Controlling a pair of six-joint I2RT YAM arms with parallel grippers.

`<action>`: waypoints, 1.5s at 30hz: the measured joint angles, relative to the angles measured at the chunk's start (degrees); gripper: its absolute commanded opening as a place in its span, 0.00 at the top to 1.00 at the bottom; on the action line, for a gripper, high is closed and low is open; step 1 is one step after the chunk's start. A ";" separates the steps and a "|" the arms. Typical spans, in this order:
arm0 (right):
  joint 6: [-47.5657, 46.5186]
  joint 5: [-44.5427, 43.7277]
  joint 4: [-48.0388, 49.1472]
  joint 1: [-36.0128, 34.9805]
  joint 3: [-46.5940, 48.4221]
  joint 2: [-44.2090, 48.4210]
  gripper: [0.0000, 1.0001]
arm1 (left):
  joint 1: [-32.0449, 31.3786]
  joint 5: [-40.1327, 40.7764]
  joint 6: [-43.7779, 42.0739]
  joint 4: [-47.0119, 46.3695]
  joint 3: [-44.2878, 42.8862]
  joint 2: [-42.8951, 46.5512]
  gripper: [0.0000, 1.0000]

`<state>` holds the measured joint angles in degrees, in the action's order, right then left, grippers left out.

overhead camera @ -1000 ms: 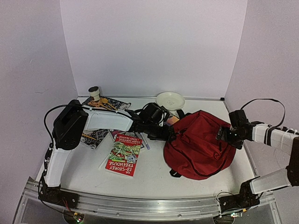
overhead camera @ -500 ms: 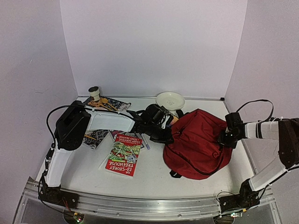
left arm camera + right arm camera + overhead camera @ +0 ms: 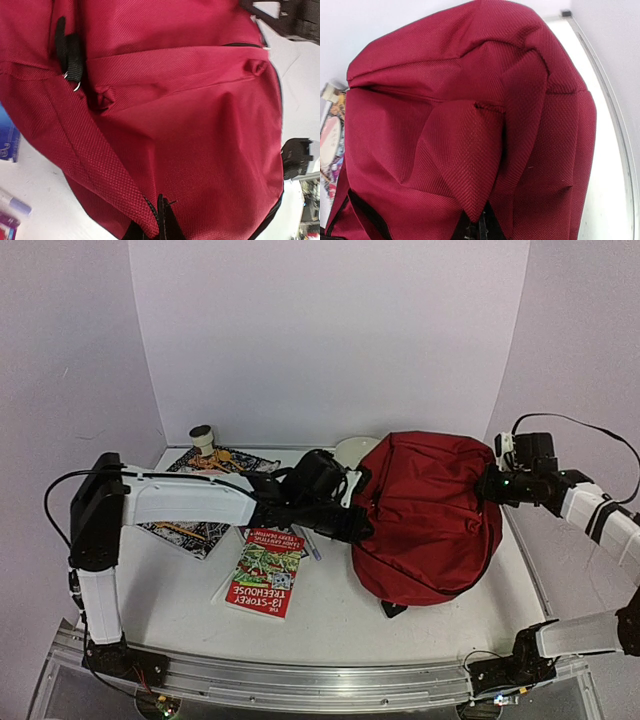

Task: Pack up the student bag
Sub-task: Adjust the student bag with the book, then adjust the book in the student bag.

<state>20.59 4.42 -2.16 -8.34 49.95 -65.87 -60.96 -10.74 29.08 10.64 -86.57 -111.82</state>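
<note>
1. Left of frame: a paper cup (image 3: 202,437), a patterned placemat (image 3: 185,532) and the "13-Storey Treehouse" book (image 3: 265,571) lie unpacked on the table (image 3: 320,625).
2. Centre: the left claw (image 3: 357,525) is pressed together on a fold of the bag's left flank. Its wrist view shows the fabric ridge running into the fingertips (image 3: 161,222).
3. Centre-right: the student bag (image 3: 430,515) bulges upward between both claws, its lower edge seemingly on the table.
4. Right: the right claw (image 3: 488,487) pinches a fabric peak on the bag's right side.
5. Judged step: posing the bag for loading. Keep both pinches firm and move the claws evenly together, since thin folds may slip.
</note>
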 measured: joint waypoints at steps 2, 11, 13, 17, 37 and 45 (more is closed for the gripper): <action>-1.32 1.56 -0.26 -0.17 2.38 0.00 1.00 | -1.40 2.93 0.26 -1.23 2.28 3.53 1.00; -6.33 8.53 2.09 -0.97 8.20 -6.61 1.00 | -6.89 12.55 4.41 -14.24 16.69 11.40 1.00; -7.17 9.86 3.25 -1.13 8.79 -10.61 1.00 | -7.61 14.80 5.38 -15.41 18.33 10.69 1.00; -8.60 11.44 5.71 -1.24 10.24 -18.66 1.00 | -9.88 19.29 6.17 -18.34 19.69 8.80 1.00; -12.50 14.84 15.64 -5.21 22.35 -36.16 0.77 | -17.78 33.20 13.45 -36.83 28.52 4.89 0.56; -13.09 11.49 13.97 -6.67 21.46 -34.70 0.57 | -17.44 33.52 14.32 -37.64 34.60 8.62 0.25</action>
<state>7.50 15.91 11.82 -15.01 71.41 -100.57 -78.40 22.78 43.40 -27.00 -51.97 -103.20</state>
